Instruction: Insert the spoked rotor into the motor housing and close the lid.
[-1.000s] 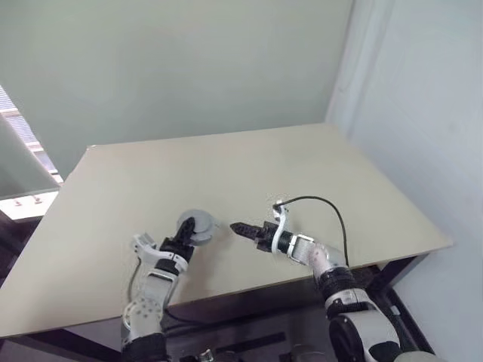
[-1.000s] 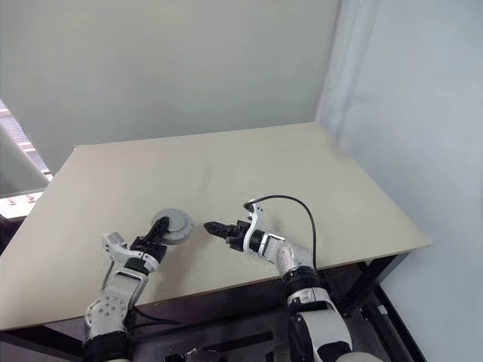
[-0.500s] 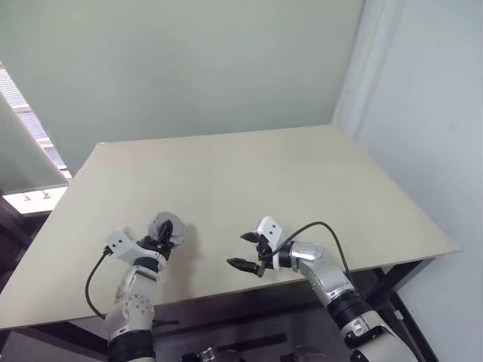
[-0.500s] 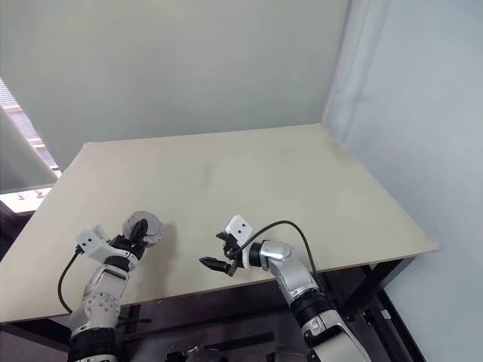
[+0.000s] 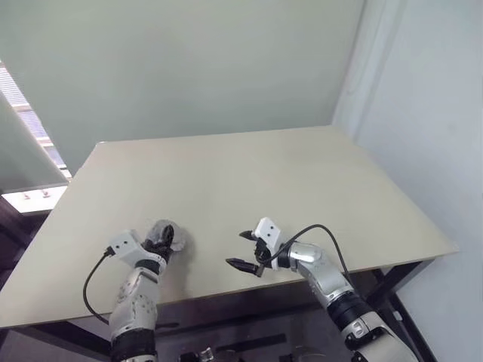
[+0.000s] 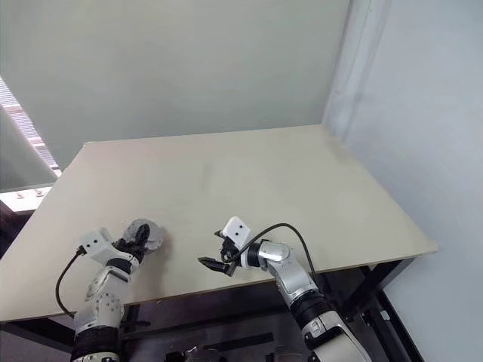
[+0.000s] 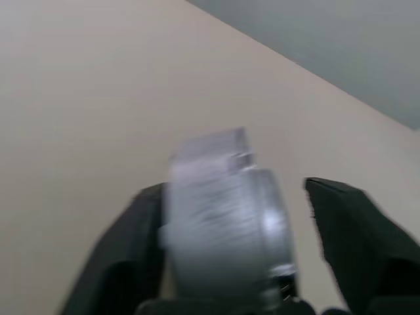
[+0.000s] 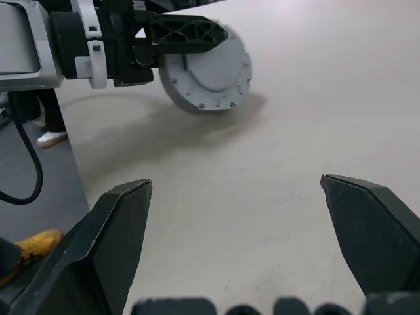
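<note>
1. Head views: a beige table [image 5: 249, 173] stands against a pale wall. Near its front left edge sits the grey round motor housing [image 5: 162, 237], tipped up on its edge rather than lying flat. The left gripper [image 5: 160, 243] is right at it, black fingers on either side of the disc. The right gripper [image 5: 245, 252] hovers over the front middle of the table, well apart from the housing, pointing across toward the robot's left; its two fingers are spread wide with nothing between them. A black cable [image 5: 321, 234] loops over the right forearm.

2. Left wrist view: the housing [image 7: 226, 223] stands between the two black fingers [image 7: 357, 236], blurred. One finger looks to be against its side; the other stands off with a clear gap of table showing, so the claw is apart and not clamped on the housing. What the housing holds cannot be told: only its outer rim and a small square lug on its edge show.

3. Right wrist view: this claw's own fingers [image 8: 111, 243] stand wide apart over bare tabletop. Beyond them the housing [image 8: 209, 77] stands on edge on the table, its closed flat face ringed with small screw holes turned this way, so its inside is hidden. One left finger [image 8: 184, 33] lies along its upper rim.
</note>
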Available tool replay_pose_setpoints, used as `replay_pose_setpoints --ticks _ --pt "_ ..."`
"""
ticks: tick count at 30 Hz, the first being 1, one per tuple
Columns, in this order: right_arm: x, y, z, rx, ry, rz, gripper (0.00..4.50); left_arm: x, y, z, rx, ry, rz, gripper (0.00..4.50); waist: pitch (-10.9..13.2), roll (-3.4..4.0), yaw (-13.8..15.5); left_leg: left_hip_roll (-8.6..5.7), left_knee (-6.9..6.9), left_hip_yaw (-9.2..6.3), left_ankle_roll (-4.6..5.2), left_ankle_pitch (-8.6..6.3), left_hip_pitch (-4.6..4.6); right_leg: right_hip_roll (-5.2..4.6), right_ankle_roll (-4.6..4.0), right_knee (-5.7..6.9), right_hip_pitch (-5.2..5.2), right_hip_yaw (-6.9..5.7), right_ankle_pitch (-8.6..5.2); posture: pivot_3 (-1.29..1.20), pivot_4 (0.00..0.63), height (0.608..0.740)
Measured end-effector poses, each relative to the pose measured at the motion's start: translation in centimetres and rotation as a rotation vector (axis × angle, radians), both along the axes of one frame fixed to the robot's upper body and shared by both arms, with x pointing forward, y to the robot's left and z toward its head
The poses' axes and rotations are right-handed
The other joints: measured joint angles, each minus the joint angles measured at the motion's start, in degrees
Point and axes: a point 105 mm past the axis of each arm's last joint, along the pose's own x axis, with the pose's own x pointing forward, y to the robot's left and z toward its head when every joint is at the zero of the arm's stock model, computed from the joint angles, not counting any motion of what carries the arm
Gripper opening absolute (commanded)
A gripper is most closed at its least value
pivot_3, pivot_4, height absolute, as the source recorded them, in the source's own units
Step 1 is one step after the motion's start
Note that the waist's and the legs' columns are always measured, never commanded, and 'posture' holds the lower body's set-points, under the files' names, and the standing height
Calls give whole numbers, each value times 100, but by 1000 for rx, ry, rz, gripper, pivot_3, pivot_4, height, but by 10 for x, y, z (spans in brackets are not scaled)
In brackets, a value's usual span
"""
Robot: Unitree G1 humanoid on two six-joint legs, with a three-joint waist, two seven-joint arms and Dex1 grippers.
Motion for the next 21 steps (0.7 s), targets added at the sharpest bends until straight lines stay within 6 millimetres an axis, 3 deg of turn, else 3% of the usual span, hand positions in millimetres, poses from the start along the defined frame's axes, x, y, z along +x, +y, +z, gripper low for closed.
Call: replay_pose_setpoints --ticks 4,15,18,21 --pt "1 0 -1 -5 -5 -9 4500 -4 11 -6 46 45 53 4460 -1 -1 15 0 2 0 0 0 2 0 0 1 2 0 0 0 0 740" --pt "2 -1 -5 -13 -8 -17 4500 -21 36 0 214 61 181 4460 -2 -2 118 1 0 3 -1 0 11 -1 -2 3 6 2 1 0 0 740" --pt "5 -4 -4 -9 -12 -38 4500 -26 32 11 234 4 136 4460 -2 -3 118 1 1 4 -1 -1 11 -2 -3 3 6 2 1 0 0 740" --pt "10 -12 -3 -10 -17 -72 4500 -29 12 32 255 -103 2 4460 -2 -2 119 0 1 7 -1 -1 12 -5 -4 2 8 2 1 0 0 740"
